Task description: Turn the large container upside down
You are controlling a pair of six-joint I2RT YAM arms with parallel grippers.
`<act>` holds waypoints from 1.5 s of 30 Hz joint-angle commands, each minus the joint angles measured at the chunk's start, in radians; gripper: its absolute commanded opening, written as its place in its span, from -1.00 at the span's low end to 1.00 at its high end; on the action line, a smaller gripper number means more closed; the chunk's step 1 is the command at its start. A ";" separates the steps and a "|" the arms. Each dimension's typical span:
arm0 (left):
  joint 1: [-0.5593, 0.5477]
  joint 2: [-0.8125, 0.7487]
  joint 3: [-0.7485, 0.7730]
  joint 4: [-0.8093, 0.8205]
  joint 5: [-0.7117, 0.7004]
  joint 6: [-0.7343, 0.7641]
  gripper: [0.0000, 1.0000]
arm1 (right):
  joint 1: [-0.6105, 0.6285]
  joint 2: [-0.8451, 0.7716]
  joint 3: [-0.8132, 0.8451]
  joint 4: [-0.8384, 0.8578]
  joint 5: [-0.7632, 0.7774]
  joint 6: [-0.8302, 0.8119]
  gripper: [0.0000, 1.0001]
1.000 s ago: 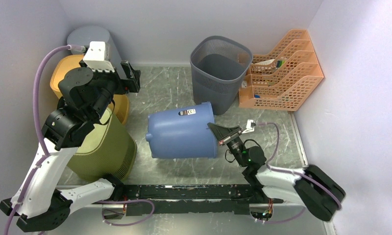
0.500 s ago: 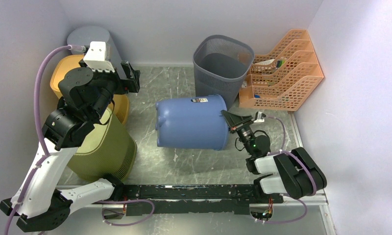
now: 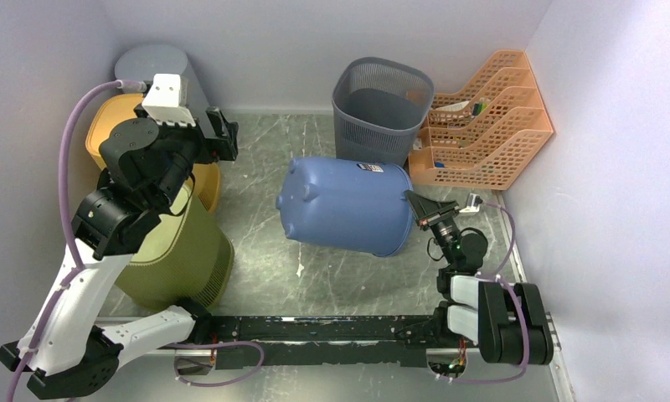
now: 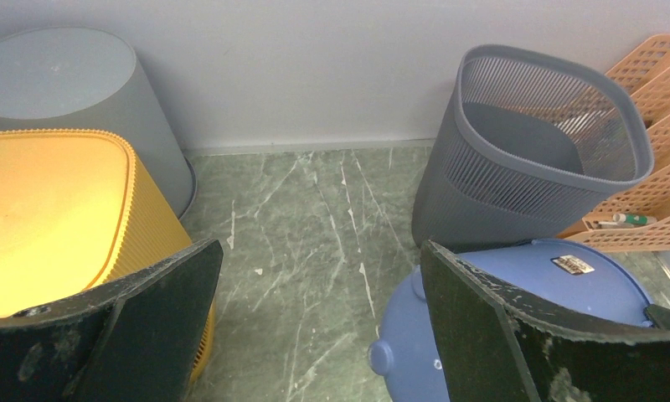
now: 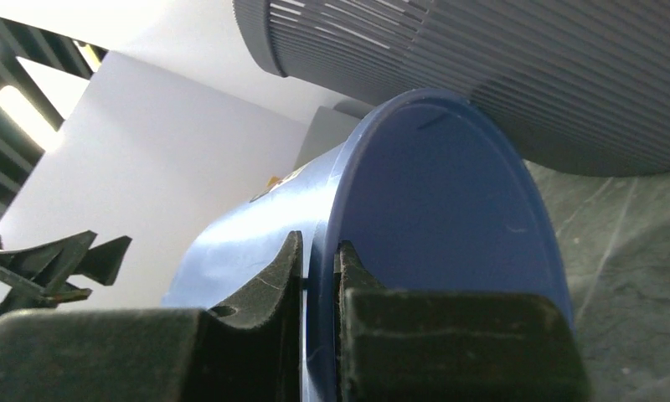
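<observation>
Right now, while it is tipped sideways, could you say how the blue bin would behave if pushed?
Probably light: the right gripper holds the blue bin by a rim pinch alone. Tipped sideways, its round wall would likely roll. Smooth plastic may slip.

Top external: high behind the arm bases, looking down over the whole worktop (image 3: 315,276).
Left wrist: raised, facing the back wall past the left tool (image 4: 322,251).
Right wrist: low, very close against the blue container (image 5: 449,209).
Shared: blue container and grey mesh bin (image 3: 369,142) in all three.
</observation>
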 commanded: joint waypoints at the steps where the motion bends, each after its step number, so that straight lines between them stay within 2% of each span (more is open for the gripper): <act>1: 0.001 -0.006 -0.028 0.013 -0.011 0.006 1.00 | -0.054 -0.050 -0.228 -0.424 -0.019 -0.257 -1.00; 7: 0.001 -0.016 -0.062 0.025 -0.013 0.004 1.00 | -0.086 -0.185 -0.204 -0.673 0.021 -0.344 -1.00; 13: 0.001 -0.021 -0.089 0.039 -0.004 -0.001 1.00 | -0.090 -0.264 -0.180 -0.841 0.071 -0.401 -1.00; 22: 0.001 -0.031 -0.128 0.055 -0.009 -0.002 1.00 | -0.091 -0.256 -0.151 -0.906 0.095 -0.414 -1.00; 31: 0.001 -0.034 -0.145 0.065 -0.006 -0.005 1.00 | -0.089 -0.235 -0.071 -0.981 0.082 -0.507 -1.00; 32: 0.001 -0.037 -0.150 0.069 -0.006 -0.006 1.00 | -0.089 -0.228 -0.059 -1.001 0.083 -0.521 -0.94; 34: 0.001 -0.036 -0.159 0.073 -0.006 -0.009 1.00 | -0.089 -0.217 -0.036 -1.049 0.085 -0.541 -0.53; 35: 0.001 -0.035 -0.161 0.073 -0.005 -0.010 1.00 | -0.089 -0.216 -0.028 -1.062 0.087 -0.549 -0.39; 36: 0.001 -0.034 -0.162 0.073 -0.003 -0.011 1.00 | -0.089 -0.219 -0.024 -1.073 0.090 -0.549 -0.34; 39: 0.001 -0.031 -0.162 0.073 0.003 -0.012 1.00 | -0.089 -0.249 -0.005 -1.116 0.118 -0.549 -0.29; 45: 0.001 -0.044 -0.172 0.074 -0.005 -0.008 1.00 | -0.079 -0.295 0.081 -1.265 0.151 -0.611 -0.32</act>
